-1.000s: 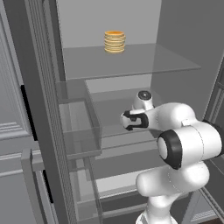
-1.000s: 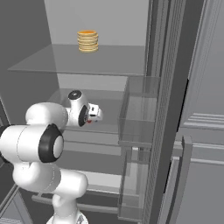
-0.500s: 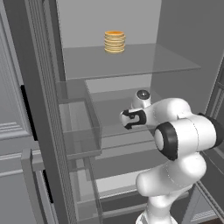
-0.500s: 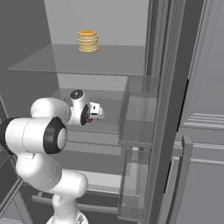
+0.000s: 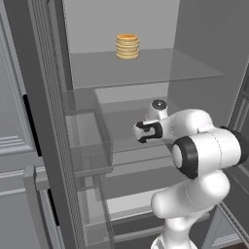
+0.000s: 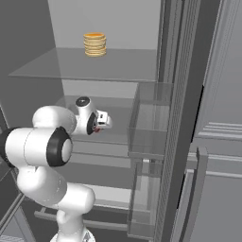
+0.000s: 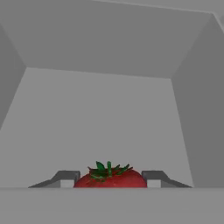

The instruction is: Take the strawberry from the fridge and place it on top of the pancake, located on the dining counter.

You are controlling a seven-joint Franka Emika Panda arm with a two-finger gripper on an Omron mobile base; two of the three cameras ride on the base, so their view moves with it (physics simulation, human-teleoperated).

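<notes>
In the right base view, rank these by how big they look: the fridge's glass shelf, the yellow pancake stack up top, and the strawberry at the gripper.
1. The glass shelf, by far the widest.
2. The yellow pancake stack standing on it, farther back, so likely bigger than it appears.
3. The strawberry, just a red speck beside the gripper.

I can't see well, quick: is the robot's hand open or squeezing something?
Gripper: closed on the strawberry, one finger on each side.

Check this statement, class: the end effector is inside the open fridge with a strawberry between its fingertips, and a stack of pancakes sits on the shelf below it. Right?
Not quite. The pancakes sit on the shelf above the end effector, as the left base view shows. The strawberry between the fingertips, inside the fridge, is right.
</notes>
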